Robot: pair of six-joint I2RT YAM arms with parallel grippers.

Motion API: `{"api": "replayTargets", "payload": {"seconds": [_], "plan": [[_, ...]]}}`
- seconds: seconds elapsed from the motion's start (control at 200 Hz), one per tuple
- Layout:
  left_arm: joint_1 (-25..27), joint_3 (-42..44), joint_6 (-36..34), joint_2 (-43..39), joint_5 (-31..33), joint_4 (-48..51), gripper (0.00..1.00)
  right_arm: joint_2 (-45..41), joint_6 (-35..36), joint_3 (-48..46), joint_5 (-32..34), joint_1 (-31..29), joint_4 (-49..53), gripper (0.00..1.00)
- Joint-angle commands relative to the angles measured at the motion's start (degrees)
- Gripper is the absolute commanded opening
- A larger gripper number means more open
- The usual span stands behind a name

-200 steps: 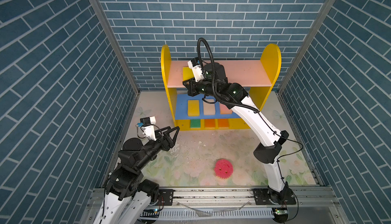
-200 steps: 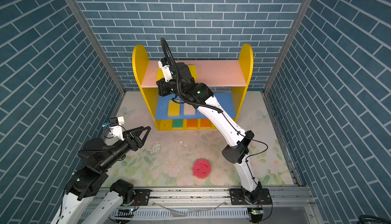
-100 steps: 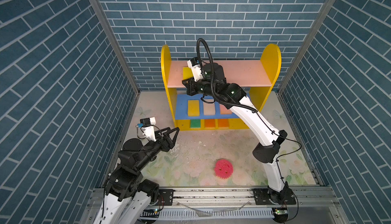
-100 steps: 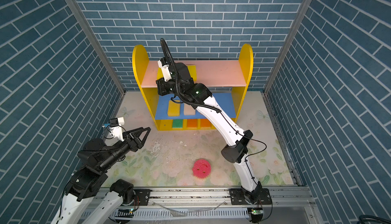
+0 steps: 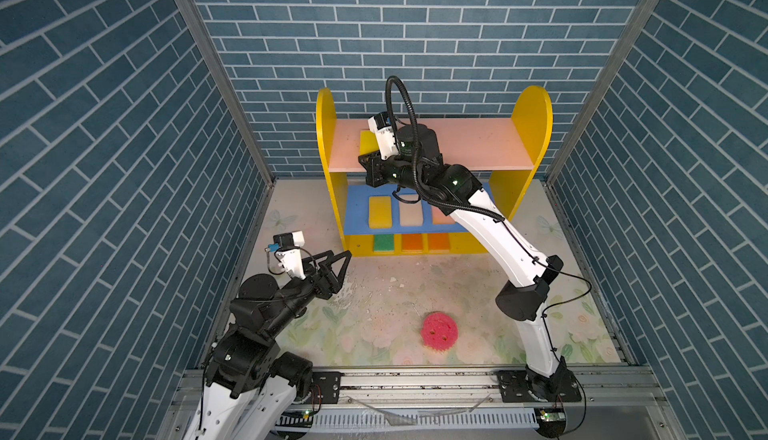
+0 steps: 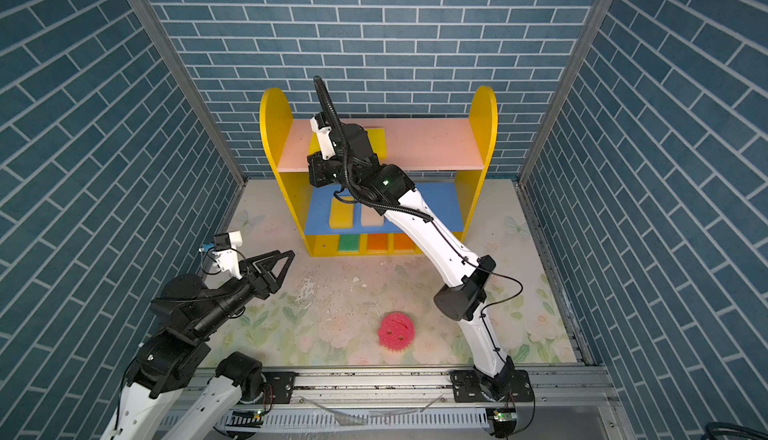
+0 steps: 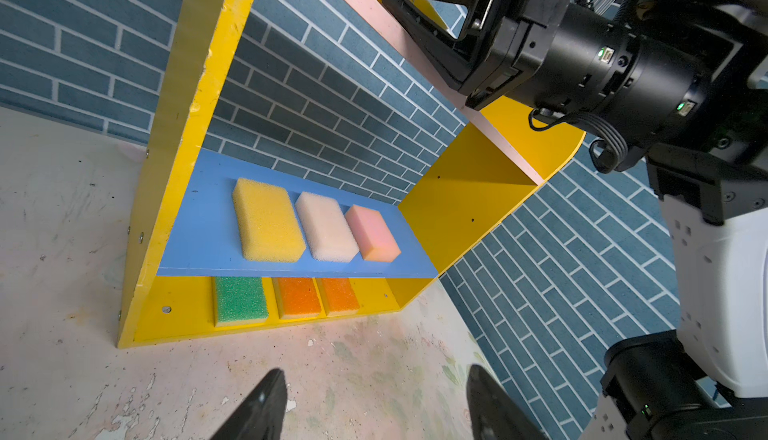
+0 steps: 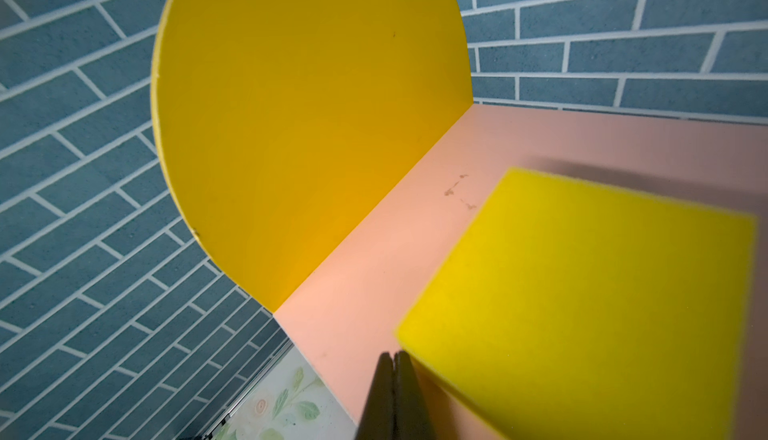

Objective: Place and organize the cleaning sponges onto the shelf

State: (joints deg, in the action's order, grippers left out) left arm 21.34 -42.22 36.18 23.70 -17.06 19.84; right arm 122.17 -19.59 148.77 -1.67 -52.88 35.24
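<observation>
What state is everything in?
left claw: open, empty
right claw: shut, empty, beside top yellow sponge
top yellow sponge: on pink board
middle yellow sponge: flat on blue board
cream sponge: flat on blue board
pink block sponge: flat on blue board
green sponge: on yellow base
orange sponges: on yellow base
round pink sponge: on floor, unshelved

Lower left of both top views: the left arm is seen folded low, its forearm angled toward frame centre. The left gripper is seen open, jaws spread wide. The right arm is stretched from lower right to upper centre. The right gripper is closed, fingers pressed together.
</observation>
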Motion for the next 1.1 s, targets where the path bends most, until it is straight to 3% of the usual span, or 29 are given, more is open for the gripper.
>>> {"api": "replayTargets", "payload": {"seconds": [0.0, 0.325, 0.57, 0.745, 0.825, 0.94, 1.085, 1.095], "plan": [[0.09, 0.6, -1.03, -0.94, 0.44, 1.2, 0.69, 2.1, 1.33, -1.21, 0.99, -0.14, 0.01, 0.0], [0.09, 0.4, -1.78, -1.03, 0.9, 1.52, 0.7, -1.02, -1.65, -4.59, -5.51, -0.25, 2.5, 0.0], [0.1, -2.16, -3.93, -0.58, 2.99, 3.43, 0.71, -16.13, -0.68, -23.67, -7.64, -2.46, -3.66, 0.0], [0.08, -3.58, -5.56, -2.24, 4.06, 5.13, 0.73, -31.57, -2.37, -44.17, 1.04, -2.5, -8.02, 0.0], [0.08, -3.2, -5.91, -2.34, 4.65, 5.83, 0.74, -38.4, -2.97, -52.49, 9.03, -2.34, -7.0, 0.11], [0.38, -1.95, -5.77, -2.51, 6.89, 5.73, 0.75, -46.25, -10.04, -60.04, 20.63, -1.88, 1.81, 0.43], [0.62, 0.68, -5.52, -2.46, 7.33, 2.28, 0.86, -55.65, -19.25, -70.87, 23.05, -1.44, 8.57, 0.55], [0.58, 0.83, -5.53, -2.37, 7.35, 2.06, 0.86, -56.25, -19.98, -71.51, 23.25, -1.48, 8.95, 0.62]]}}
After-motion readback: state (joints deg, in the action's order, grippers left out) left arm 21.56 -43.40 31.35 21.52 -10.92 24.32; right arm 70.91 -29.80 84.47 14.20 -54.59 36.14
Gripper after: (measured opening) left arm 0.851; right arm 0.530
